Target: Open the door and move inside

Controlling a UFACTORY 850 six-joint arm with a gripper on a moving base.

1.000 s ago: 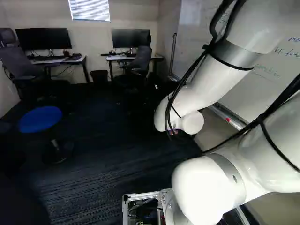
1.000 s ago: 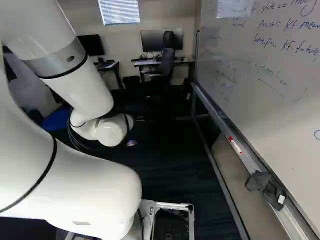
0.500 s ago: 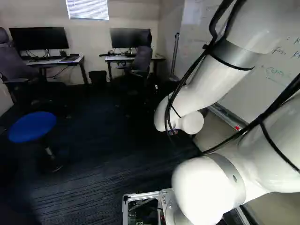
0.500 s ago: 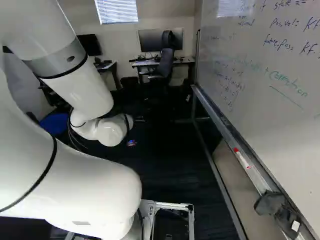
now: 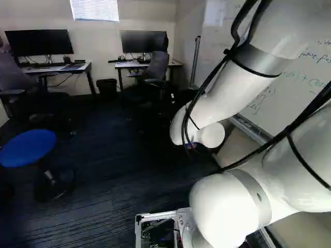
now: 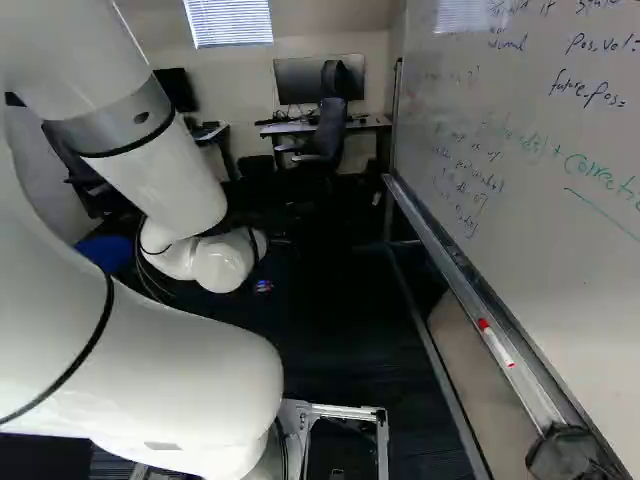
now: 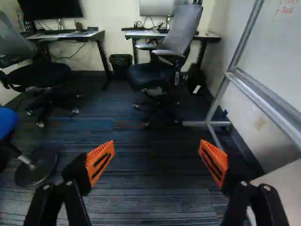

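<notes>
My end effector (image 7: 156, 147) set wide, blue stool (image 5: 28, 147) at left, whiteboard (image 5: 289, 95) at right, left base view.

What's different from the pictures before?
The base has moved forward: the blue stool shows nearer and farther left in the left base view, and the whiteboard marker shows lower and farther right in the right base view. The arm kept its pose. The hand is open now; earlier pictures don't show its fingers.
</notes>
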